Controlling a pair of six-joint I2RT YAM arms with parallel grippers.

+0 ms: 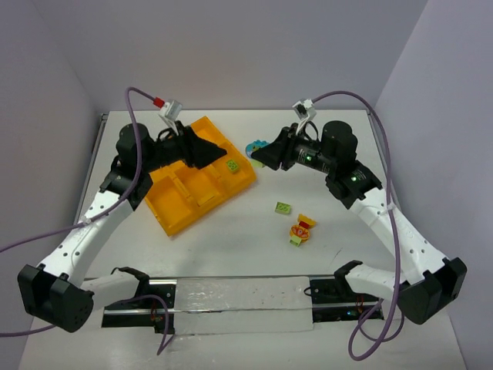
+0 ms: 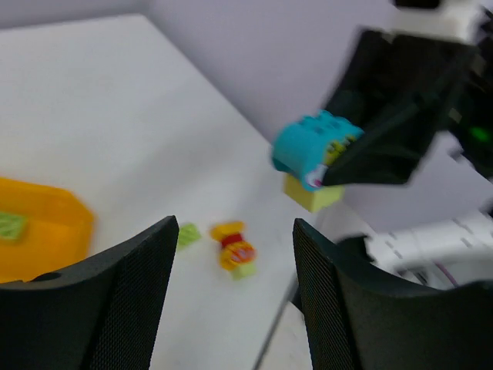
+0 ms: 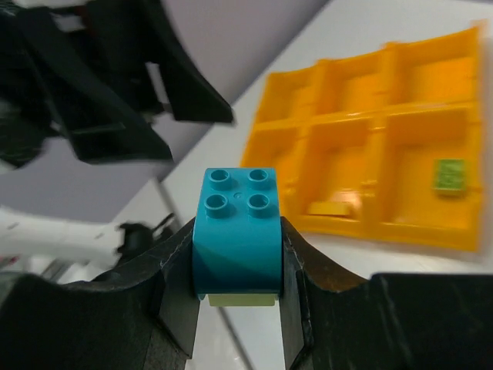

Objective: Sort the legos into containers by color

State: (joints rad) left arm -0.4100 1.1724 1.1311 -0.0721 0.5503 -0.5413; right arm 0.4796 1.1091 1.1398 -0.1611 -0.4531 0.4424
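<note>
My right fingers (image 3: 179, 270) are pinching a teal brick (image 3: 235, 239) by its two sides, studs facing the wrist camera, and a pale yellow-green brick (image 3: 243, 299) is clinging to its underside. I am holding this pair up off the table (image 1: 246, 254), just beside the right corner of the orange-yellow tray (image 3: 354, 223).

My left fingers (image 2: 146, 270) are standing spread apart and gripping nothing. They are hovering over the far part of the tray and pointing toward the held pair, which is showing blurred in the left wrist view.

One light green brick (image 1: 232, 165) is lying flat in the tray's corner compartment, the one nearest my right fingers. In the right wrist view something flat and yellow is showing in the compartment next to it, but I cannot tell whether it is a brick or a glint.

Out on the table, well apart from the tray, a single light green brick (image 1: 284, 206) is lying loose. Just beside it, toward my bases, a small clump of red, orange, yellow and green bricks (image 1: 301, 230) is resting.
</note>
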